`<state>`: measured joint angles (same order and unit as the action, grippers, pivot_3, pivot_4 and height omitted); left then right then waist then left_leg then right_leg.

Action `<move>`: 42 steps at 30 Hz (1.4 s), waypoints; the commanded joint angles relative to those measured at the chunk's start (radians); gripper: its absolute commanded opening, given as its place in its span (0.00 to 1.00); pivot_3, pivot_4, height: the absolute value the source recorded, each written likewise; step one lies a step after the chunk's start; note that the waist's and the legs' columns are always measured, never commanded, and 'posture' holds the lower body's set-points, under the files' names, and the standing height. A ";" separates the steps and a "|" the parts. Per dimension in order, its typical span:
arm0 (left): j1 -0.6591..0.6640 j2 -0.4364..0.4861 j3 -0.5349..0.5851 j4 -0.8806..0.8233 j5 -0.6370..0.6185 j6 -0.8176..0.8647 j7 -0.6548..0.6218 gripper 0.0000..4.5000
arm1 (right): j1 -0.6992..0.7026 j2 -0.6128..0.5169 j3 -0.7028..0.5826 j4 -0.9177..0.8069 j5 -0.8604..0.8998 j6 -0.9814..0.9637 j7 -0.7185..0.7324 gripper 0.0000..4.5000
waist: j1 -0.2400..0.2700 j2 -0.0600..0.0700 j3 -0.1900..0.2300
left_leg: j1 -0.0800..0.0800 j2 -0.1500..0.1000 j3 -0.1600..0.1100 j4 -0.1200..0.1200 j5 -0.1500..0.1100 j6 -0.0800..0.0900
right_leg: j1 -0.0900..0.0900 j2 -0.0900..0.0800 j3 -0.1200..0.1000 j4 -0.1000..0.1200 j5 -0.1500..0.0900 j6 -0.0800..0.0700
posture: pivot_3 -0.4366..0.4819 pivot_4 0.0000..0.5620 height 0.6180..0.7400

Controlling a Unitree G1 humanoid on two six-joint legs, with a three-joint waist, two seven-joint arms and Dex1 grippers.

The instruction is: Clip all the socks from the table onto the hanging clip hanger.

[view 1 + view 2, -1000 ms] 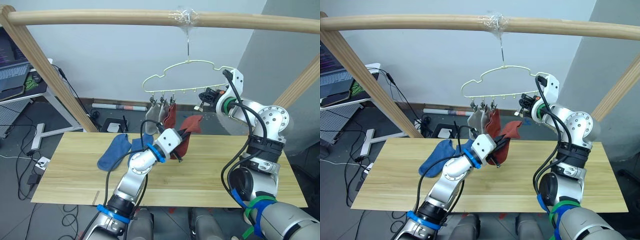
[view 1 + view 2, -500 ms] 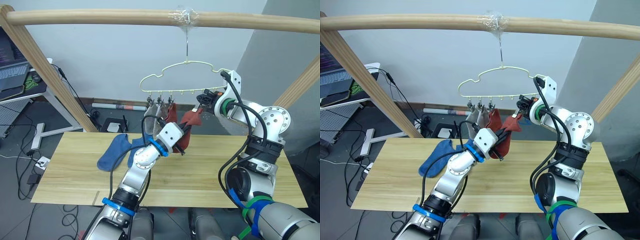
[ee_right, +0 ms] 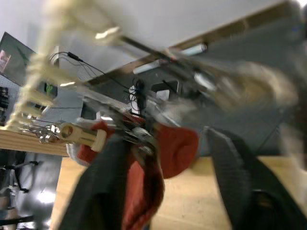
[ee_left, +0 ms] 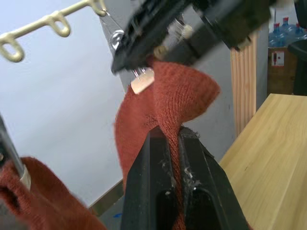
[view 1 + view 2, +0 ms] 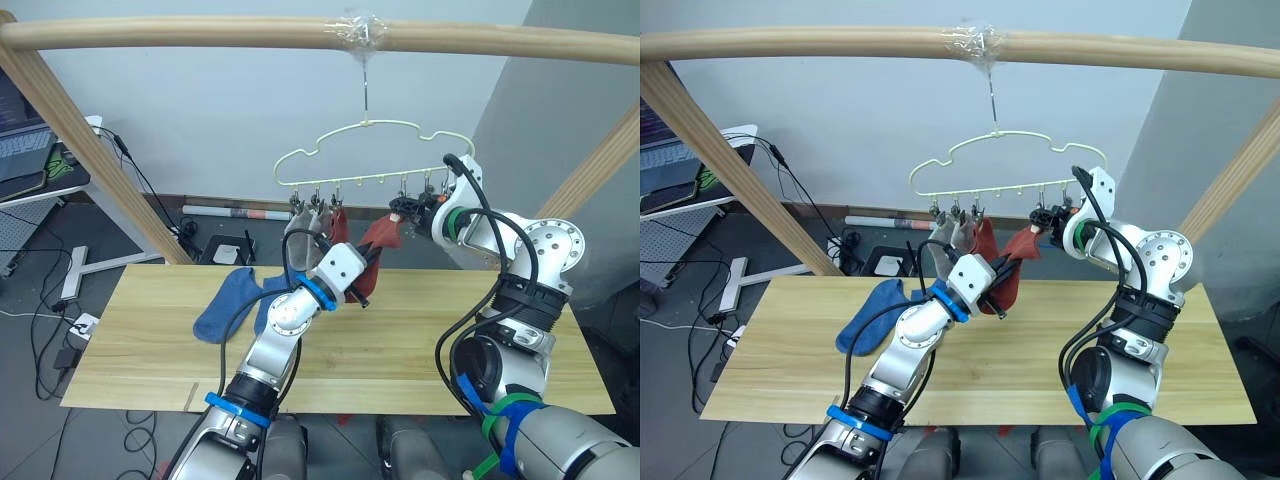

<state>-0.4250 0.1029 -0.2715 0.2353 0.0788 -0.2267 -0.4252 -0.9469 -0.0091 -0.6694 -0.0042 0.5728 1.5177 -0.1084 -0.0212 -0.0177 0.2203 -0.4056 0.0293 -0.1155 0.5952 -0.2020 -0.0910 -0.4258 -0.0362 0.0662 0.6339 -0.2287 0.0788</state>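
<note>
Above the table (image 5: 420, 340), left hand (image 5: 362, 292) pinches a brick-red sock (image 5: 376, 250).

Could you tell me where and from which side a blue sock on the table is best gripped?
Probably the raised cuff end of the left blue sock, taken from above. It lies flat on the table, apart from the left end effector, which is shut on a brick-red sock.

**Silver arms, black fingers, coloured bands**

Both arms are silver-grey metal with rounded joint housings and white wrist blocks. The left arm (image 5: 275, 345) wears blue bands at wrist and elbow; the right arm (image 5: 520, 290) has green and blue bands. Black cables loop along both. The fingers (image 4: 156, 191) are flat, black and scuffed.
</note>
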 commanded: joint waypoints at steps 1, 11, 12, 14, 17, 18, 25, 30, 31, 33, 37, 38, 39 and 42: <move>-0.018 -0.016 0.002 0.007 0.003 -0.020 0.013 0.00 | -0.007 -0.050 0.013 -0.082 0.069 0.041 0.087 0.89 | -0.009 0.002 0.001 | 0.000 0.000 0.000 -0.001 0.000 0.000 | 0.000 0.000 0.000 0.000 0.000 0.000 | 0.46 0.37 1.00; -0.084 -0.041 0.026 0.086 -0.018 -0.023 0.004 0.00 | 0.169 -0.164 0.049 -0.381 0.276 0.097 0.229 1.00 | -0.034 0.004 0.002 | -0.003 0.000 0.000 -0.001 -0.002 0.003 | -0.001 0.000 0.000 -0.005 0.004 0.007 | 0.41 0.35 1.00; -0.088 -0.039 0.031 0.092 -0.023 -0.025 -0.001 0.00 | 0.183 -0.168 0.063 -0.401 0.283 0.097 0.235 1.00 | -0.036 0.004 0.002 | -0.003 0.000 0.000 -0.001 -0.002 0.003 | -0.001 0.000 0.000 -0.005 0.004 0.007 | 0.39 0.35 1.00; -0.099 -0.032 0.053 0.105 -0.057 -0.007 -0.029 0.12 | 0.368 -0.288 0.251 -0.533 0.161 -0.126 0.307 1.00 | -0.036 0.004 0.002 | -0.004 0.000 0.000 -0.001 -0.002 0.003 | -0.002 0.000 0.000 -0.005 0.004 0.007 | 0.39 0.35 1.00; -0.095 0.004 0.087 0.087 -0.104 0.030 -0.076 0.29 | 0.590 -0.424 0.512 -0.613 -0.092 -0.519 0.358 1.00 | -0.041 0.004 0.002 | -0.004 0.000 0.000 -0.001 -0.002 0.003 | -0.001 0.000 -0.001 -0.006 0.002 0.009 | 0.39 0.34 1.00; -0.090 0.016 0.094 0.075 -0.113 0.041 -0.086 0.36 | 0.630 -0.441 0.564 -0.610 -0.152 -0.616 0.361 1.00 | -0.045 0.003 0.002 | -0.004 0.000 0.001 -0.001 -0.002 0.002 | -0.002 0.000 0.001 -0.006 0.001 0.010 | 0.39 0.34 1.00; 0.000 0.126 0.152 -0.096 -0.161 0.150 -0.136 0.85 | 0.686 -0.285 0.637 -0.539 -0.292 -0.870 0.255 0.63 | -0.073 0.004 0.002 | -0.003 0.000 0.004 -0.001 -0.002 0.002 | -0.004 0.000 0.004 -0.004 0.003 0.014 | 0.44 0.35 1.00; 0.072 0.228 0.201 -0.306 -0.220 0.260 -0.172 0.91 | 0.648 -0.193 0.693 -0.477 -0.372 -0.957 0.194 0.57 | -0.065 0.003 0.002 | -0.003 0.001 0.003 -0.001 -0.002 0.002 | -0.005 0.001 0.004 -0.003 0.004 0.013 | 0.46 0.34 1.00; 0.079 0.239 0.208 -0.339 -0.233 0.284 -0.173 0.91 | 0.645 -0.183 0.700 -0.463 -0.384 -0.969 0.191 0.54 | -0.060 0.003 0.002 | -0.003 0.001 0.003 -0.001 -0.002 0.002 | -0.005 0.001 0.004 -0.003 0.004 0.013 | 0.48 0.33 1.00; 0.094 0.258 0.216 -0.400 -0.252 0.323 -0.183 0.91 | 0.633 -0.165 0.713 -0.439 -0.398 -0.982 0.189 0.44 | -0.048 0.003 0.002 | -0.004 0.001 0.003 -0.001 -0.002 0.002 | -0.004 0.000 0.004 -0.004 0.004 0.013 | 0.50 0.33 1.00; 0.112 0.281 0.223 -0.475 -0.272 0.374 -0.185 0.91 | 0.598 -0.143 0.722 -0.382 -0.427 -1.015 0.184 0.38 | -0.032 0.003 0.002 | -0.004 0.000 0.004 -0.001 -0.002 0.002 | -0.004 0.000 0.004 -0.005 0.004 0.013 | 0.52 0.32 1.00; 0.114 0.284 0.223 -0.485 -0.272 0.378 -0.185 0.91 | 0.588 -0.138 0.721 -0.365 -0.433 -1.022 0.181 0.38 | -0.031 0.003 0.002 | -0.004 0.000 0.003 -0.001 -0.002 0.002 | -0.004 0.000 0.004 -0.004 0.004 0.013 | 0.53 0.32 1.00; 0.113 0.286 0.224 -0.491 -0.274 0.384 -0.184 0.91 | 0.578 -0.133 0.721 -0.347 -0.441 -1.030 0.178 0.38 | -0.029 0.003 0.002 | -0.004 0.000 0.003 -0.001 -0.002 0.002 | -0.004 0.000 0.004 -0.004 0.004 0.012 | 0.53 0.31 1.00; 0.109 0.290 0.224 -0.502 -0.277 0.396 -0.179 0.91 | 0.556 -0.121 0.716 -0.308 -0.457 -1.048 0.173 0.38 | -0.024 0.003 0.002 | -0.004 0.000 0.003 0.000 -0.002 0.002 | -0.004 0.000 0.004 -0.004 0.005 0.011 | 0.54 0.31 1.00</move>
<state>-0.3096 0.3889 -0.0608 -0.2244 -0.1841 0.1702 -0.6029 -0.3721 -0.1365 0.0577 -0.3047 0.1288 0.5040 0.0768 -0.0457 -0.0150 0.2224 -0.4090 0.0296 -0.1124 0.5948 -0.2036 -0.0889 -0.4302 -0.0362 0.0697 0.6299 -0.2235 0.0896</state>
